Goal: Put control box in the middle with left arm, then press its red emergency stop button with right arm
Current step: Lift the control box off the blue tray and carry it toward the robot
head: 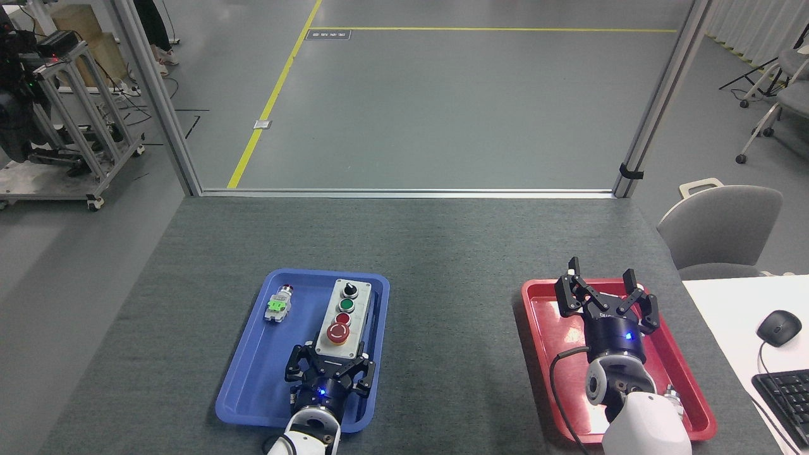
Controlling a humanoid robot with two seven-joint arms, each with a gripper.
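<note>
Two trays are seen on the dark-grey tabletop (pixel 442 265): a blue tray (pixel 253 379) on the left and a red tray (pixel 543 341) on the right. The control box (pixel 354 316) is located inside the blue tray, slightly tilted, with its near end clasped between the fingers of the left gripper (pixel 327 370). The box is not yet placed on the middle of the table. The red emergency stop button (pixel 338 333) is seen at the near end of the button row, just ahead of the left fingers. A small white-and-green switch part (pixel 278 304) is left in the same tray, apart from the box. The right gripper (pixel 607 298) is held over the red tray with fingers spread, nothing grasped.
</note>
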